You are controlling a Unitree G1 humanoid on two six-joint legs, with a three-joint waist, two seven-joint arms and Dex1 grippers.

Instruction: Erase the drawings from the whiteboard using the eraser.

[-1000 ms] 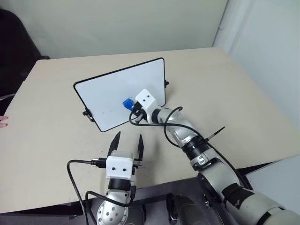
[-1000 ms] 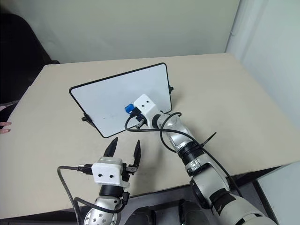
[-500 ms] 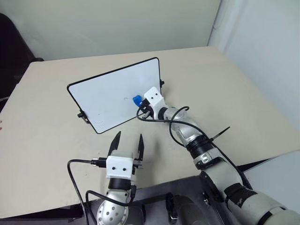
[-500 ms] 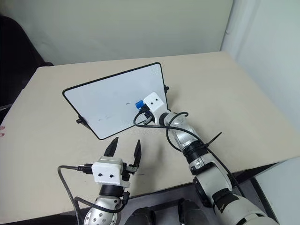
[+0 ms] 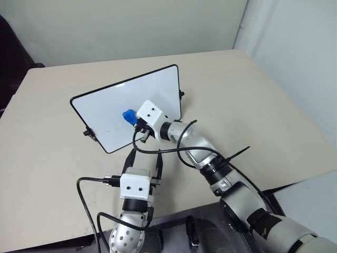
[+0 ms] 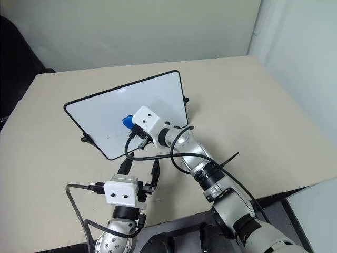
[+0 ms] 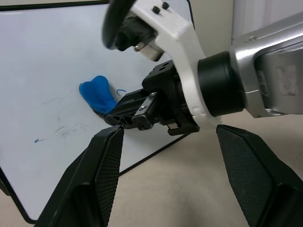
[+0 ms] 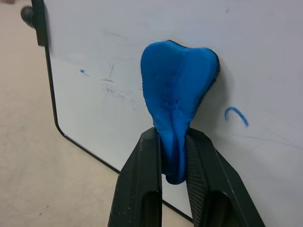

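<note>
Whiteboard (image 5: 113, 113): white rectangular board, rounded corners, thin black frame, small black knobs at its side edges. Stands tilted on the beige tabletop (image 5: 253, 100), leaning back from the robot. No brand, label or legible writing on it or on either arm.

Drawings: thin blue marker traces on the board face. One short curved stroke (image 8: 236, 115) just beside the eraser; one tiny blue dash (image 8: 83, 72) farther off toward the board's lower corner. Faint grey smudges lie between the two.

Eraser (image 8: 177, 101): small bright blue soft block, pinched into a folded, heart-like shape. Its broad end is pressed against the board surface, about the middle of the board in the head views.

Right claw (image 8: 173, 156): clenched on the narrow end of the eraser, both black fingers squeezing it from either side; white boxy head, black cable looping behind it.

Left claw (image 5: 144, 158): released, fingers spread wide, grasping nothing; poised over the tabletop just in front of the board's lower edge, below the right claw.
</note>
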